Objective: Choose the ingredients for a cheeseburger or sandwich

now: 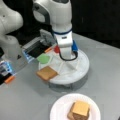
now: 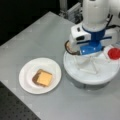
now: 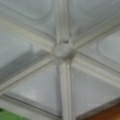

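On a white plate [image 1: 58, 108] [image 2: 26, 75] lies a stack [image 1: 79, 111] [image 2: 42, 78]: a yellow cheese square [image 1: 81, 107] [image 2: 45, 78] on top, with brown layers showing under it. A tan toast square [image 1: 46, 73] [image 2: 67, 47] rests on the edge of a round divided white tray [image 1: 82, 72] [image 2: 75, 67]. My gripper [image 1: 66, 56] [image 2: 91, 53] hangs low over the tray's middle. The wrist view looks straight down on the tray's hub [image 3: 63, 51], with a toast corner [image 3: 105, 113] at its bottom right. No fingers show there.
A green leafy piece [image 1: 43, 58] [image 3: 10, 116] and a red disc [image 1: 57, 49] [image 2: 114, 53] lie in other tray compartments. A grey and black box [image 1: 37, 48] stands behind the tray. The arm's base [image 1: 11, 47] fills a front view's left.
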You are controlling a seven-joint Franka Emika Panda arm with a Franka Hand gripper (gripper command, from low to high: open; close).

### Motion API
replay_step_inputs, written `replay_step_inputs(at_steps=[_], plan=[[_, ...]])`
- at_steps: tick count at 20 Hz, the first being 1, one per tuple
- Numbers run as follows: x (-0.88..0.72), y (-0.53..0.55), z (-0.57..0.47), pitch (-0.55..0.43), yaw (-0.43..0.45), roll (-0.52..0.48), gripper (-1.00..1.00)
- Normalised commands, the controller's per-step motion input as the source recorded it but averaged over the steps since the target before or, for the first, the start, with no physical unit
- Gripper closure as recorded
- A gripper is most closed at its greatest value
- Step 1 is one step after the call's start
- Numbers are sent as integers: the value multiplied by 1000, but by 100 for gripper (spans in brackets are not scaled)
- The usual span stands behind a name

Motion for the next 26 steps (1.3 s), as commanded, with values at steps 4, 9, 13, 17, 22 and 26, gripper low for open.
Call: replay_step_inputs(at_steps=[4,9,13,17,22,26], plan=[[-291,-105,142,24,-494,-52,-100],[-188,-156,99,19,-688,140,-100],[-142,-292,82,-238,-581,288,-100],[-251,-330,-18,-295,-432,129,-100],[-318,-182,-152,-229,-225,-75,-100],[-302,-72,-201,-190,-142,-139,-100]])
